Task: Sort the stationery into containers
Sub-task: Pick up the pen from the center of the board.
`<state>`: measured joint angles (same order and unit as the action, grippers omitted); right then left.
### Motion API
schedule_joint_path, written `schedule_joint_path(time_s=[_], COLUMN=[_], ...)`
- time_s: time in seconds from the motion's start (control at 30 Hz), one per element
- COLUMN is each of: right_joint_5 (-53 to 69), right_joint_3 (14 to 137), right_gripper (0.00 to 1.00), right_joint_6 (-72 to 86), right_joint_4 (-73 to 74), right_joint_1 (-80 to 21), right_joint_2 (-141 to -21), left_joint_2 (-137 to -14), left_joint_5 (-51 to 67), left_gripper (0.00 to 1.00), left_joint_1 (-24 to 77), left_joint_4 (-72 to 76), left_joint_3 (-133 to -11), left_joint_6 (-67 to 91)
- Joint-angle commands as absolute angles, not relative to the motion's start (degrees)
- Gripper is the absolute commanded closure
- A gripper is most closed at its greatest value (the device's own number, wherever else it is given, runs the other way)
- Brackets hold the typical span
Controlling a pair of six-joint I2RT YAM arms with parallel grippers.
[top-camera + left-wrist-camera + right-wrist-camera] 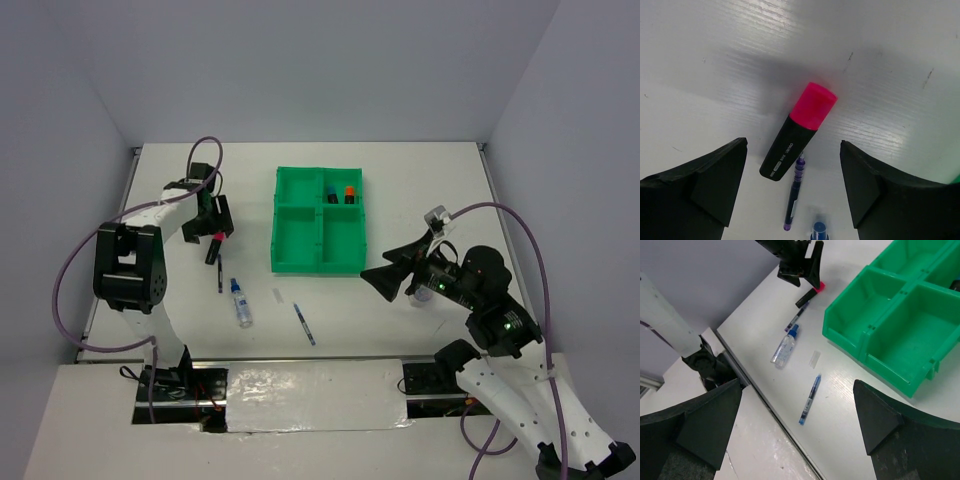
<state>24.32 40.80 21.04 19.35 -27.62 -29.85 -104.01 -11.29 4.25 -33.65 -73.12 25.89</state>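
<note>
A pink-capped black marker (799, 131) lies on the white table, also in the top view (213, 246). My left gripper (793, 145) is open and hangs just above it, a finger on each side, not touching; it shows in the top view (215, 232) too. A thin dark pen (794, 192) and a clear blue-capped bottle (241, 303) lie just nearer. A blue pen (810, 399) lies to the left of my right gripper (797, 390), which is open, empty and raised right of the green four-compartment tray (275, 225). No grey disc is in view.
The tray's far right compartment holds a blue-capped marker (331, 192) and an orange-capped marker (350, 193). A small clear strip (277, 296) lies between the bottle and the blue pen. The table's front edge runs just behind the arm bases.
</note>
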Motion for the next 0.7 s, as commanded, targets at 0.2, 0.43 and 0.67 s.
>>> schedule_joint_path(time_s=[0.2,0.43,0.67], right_joint_5=[25.31,25.05,25.05], right_joint_3=[40.25,39.64,39.55], right_gripper=[0.0,0.0,0.0], right_joint_6=[21.8,21.88,21.89], right_joint_4=[19.86,19.86,19.95], right_joint_1=[-27.95,-27.95,-27.95], right_joint_2=[-27.69,-27.16,-26.81], left_joint_2=[-109.07,-109.95,-112.06], left_joint_5=[-12.3,-17.3,-21.09], left_gripper=[0.25,0.32,0.48], left_joint_1=[3.87,3.43,2.55], left_joint_4=[-33.05,-34.1,-35.24], left_joint_3=[-74.53,-75.32,-75.32], left_joint_6=[28.21,29.71,31.02])
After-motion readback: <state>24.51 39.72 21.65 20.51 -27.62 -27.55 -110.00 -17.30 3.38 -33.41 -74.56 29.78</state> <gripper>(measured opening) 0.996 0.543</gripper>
